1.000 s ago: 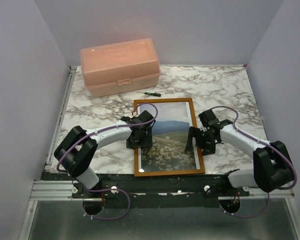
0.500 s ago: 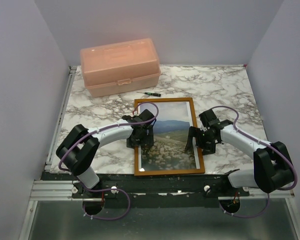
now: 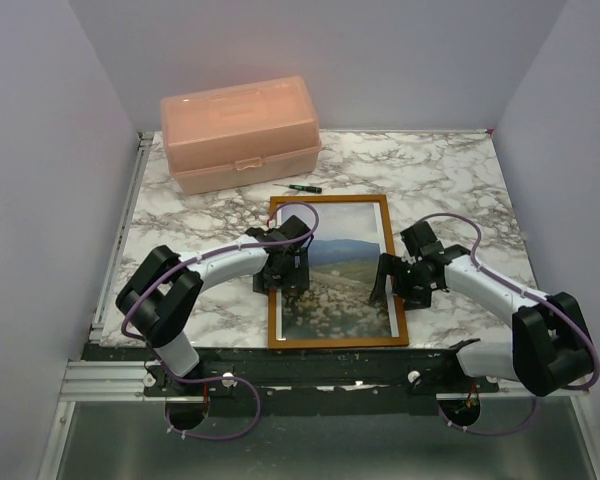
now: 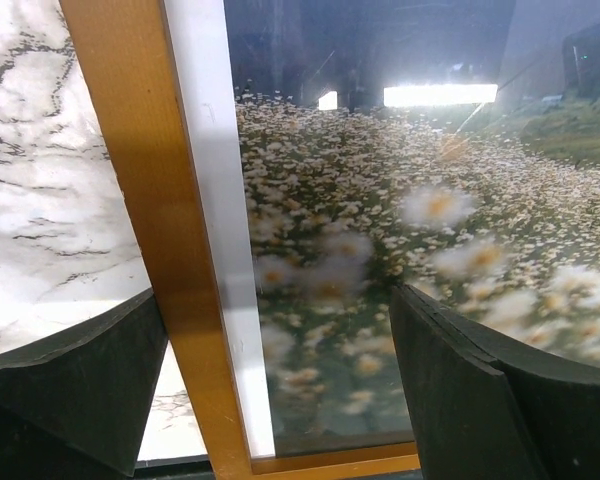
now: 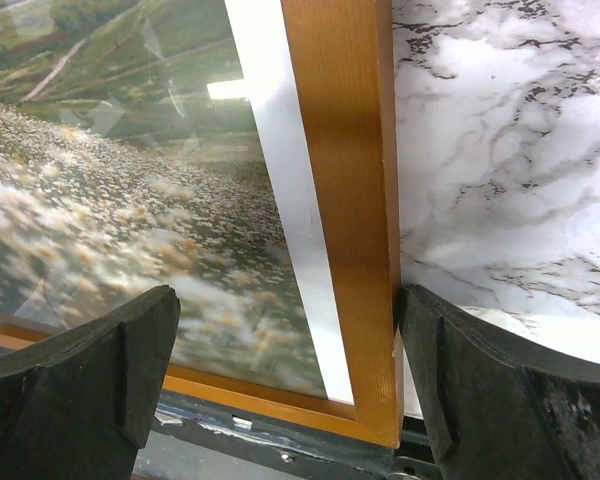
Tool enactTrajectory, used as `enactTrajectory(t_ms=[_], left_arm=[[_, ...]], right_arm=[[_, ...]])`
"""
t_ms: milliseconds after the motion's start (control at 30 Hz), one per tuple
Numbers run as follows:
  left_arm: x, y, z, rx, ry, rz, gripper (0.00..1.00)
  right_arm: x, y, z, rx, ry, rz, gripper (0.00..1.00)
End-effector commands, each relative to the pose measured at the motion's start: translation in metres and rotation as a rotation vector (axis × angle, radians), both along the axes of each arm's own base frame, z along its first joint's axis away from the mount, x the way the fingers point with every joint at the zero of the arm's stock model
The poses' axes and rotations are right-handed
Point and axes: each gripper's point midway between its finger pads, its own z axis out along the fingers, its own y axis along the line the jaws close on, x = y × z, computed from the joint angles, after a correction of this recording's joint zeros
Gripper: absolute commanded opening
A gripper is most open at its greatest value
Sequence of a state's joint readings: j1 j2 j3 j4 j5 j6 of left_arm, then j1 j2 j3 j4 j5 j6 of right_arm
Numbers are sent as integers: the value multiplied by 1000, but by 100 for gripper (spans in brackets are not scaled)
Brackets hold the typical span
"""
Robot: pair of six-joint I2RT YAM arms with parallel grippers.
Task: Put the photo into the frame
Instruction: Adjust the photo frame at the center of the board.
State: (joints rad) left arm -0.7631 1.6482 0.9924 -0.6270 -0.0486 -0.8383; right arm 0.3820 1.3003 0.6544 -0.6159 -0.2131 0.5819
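Nearest us, the frame (image 3: 338, 344) is lying flat on the marble table (image 3: 460, 180), its near rail running along the table's near edge. The photo (image 3: 342, 265) is sitting inside the frame, picture side up, with a white strip showing along each long rail.

The left gripper (image 3: 288, 285) is hanging low over the frame's left rail with its jaws spread wide. One finger (image 4: 70, 380) is sitting out over the marble and the other over the flowery meadow, and they are gripping nothing.

At the frame's right rail, the right gripper (image 3: 395, 288) is straddling the wood the same way, wide apart and empty.

Just beyond the frame's far rail a small dark pen-like item (image 3: 303, 188) is lying on the marble. Farther back, off the frame's far left corner, the pink box (image 3: 240, 135) is sitting with its lid down.
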Motion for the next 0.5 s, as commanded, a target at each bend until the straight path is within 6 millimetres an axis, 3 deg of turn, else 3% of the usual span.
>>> enactTrajectory(t_ms=[0,467], left_arm=[[24,-62,22,-237,-57,-35,88],[37,-59,19,-215,-86,-40,91]], right_arm=[[18,46,26,253,-102,44,98],[12,49,27,283,-96,53,98]])
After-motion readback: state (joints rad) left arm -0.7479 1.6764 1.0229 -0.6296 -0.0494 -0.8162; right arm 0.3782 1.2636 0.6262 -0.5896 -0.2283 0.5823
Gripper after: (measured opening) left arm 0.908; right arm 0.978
